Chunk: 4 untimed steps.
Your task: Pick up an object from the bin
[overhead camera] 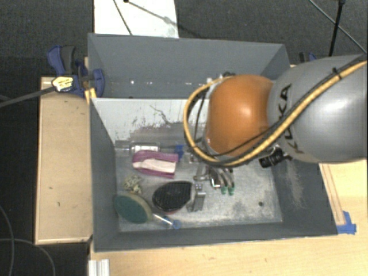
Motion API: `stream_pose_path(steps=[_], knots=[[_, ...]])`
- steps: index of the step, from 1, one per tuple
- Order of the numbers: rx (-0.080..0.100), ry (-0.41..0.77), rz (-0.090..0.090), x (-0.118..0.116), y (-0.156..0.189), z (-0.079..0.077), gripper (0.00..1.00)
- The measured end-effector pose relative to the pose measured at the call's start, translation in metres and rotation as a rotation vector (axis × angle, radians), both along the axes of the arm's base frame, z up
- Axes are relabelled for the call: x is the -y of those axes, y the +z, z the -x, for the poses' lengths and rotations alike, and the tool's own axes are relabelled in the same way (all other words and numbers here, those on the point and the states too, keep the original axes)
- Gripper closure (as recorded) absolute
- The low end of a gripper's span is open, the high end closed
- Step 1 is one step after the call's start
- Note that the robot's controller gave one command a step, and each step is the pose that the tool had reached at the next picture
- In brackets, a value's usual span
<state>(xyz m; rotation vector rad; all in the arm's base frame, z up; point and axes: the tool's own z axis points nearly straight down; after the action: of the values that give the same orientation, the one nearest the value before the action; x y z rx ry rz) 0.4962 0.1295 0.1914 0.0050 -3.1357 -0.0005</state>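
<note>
My gripper (199,197) hangs low in the bin under the arm's orange cover, near the middle of the floor. Its metal tip stands just right of a black oval brush-like thing (171,194), close to its edge; I cannot tell whether they touch. A pink and white packet (154,161) lies up and to the left of the gripper. Some small green-tipped pieces (227,188) show just right of it, under the cover. Nothing is seen held.
A dark green round disc (131,208) lies in the front left corner, with a thin blue pen (165,220) beside it. A small crumpled beige scrap (133,183) sits by the left wall. The right half of the floor is bare metal.
</note>
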Motion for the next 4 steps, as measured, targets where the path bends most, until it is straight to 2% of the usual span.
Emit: stream_pose_path(steps=[1, 2, 3, 4], knots=[[0.003, 0.018, 0.0, 0.0, -0.108, -0.007, 0.0], [0.007, 0.012, -0.001, 0.001, -0.105, -0.008, 1.0], [0.016, 0.016, -0.003, -0.002, 0.018, 0.006, 1.0], [0.003, -0.146, 0.002, -0.011, -0.054, 0.001, 1.0]])
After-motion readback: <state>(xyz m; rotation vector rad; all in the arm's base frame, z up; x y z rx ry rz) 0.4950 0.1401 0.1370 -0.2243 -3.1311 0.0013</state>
